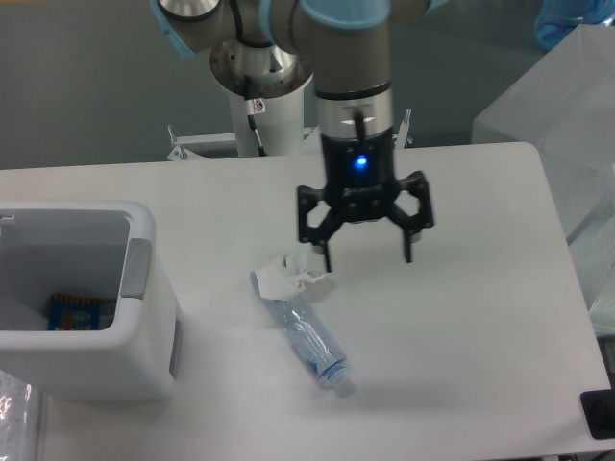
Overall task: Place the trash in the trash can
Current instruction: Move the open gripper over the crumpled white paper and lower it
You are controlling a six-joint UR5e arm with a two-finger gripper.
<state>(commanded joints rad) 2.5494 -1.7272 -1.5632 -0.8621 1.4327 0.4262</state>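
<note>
The hand (367, 254) hangs with its two fingers spread wide above the white worktop (461, 317), holding nothing. On the worktop far below lies the crumpled paper wad (291, 275), touching the upper end of the crushed plastic bottle (309, 338). The white trash can (144, 288) stands at the left, and a blue-and-orange wrapper (81, 311) lies inside it.

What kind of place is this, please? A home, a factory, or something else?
Probably a robotics lab: an industrial arm with an open pincer over a plain white table, and staged items, a paper wad, crushed bottle and bin.
</note>
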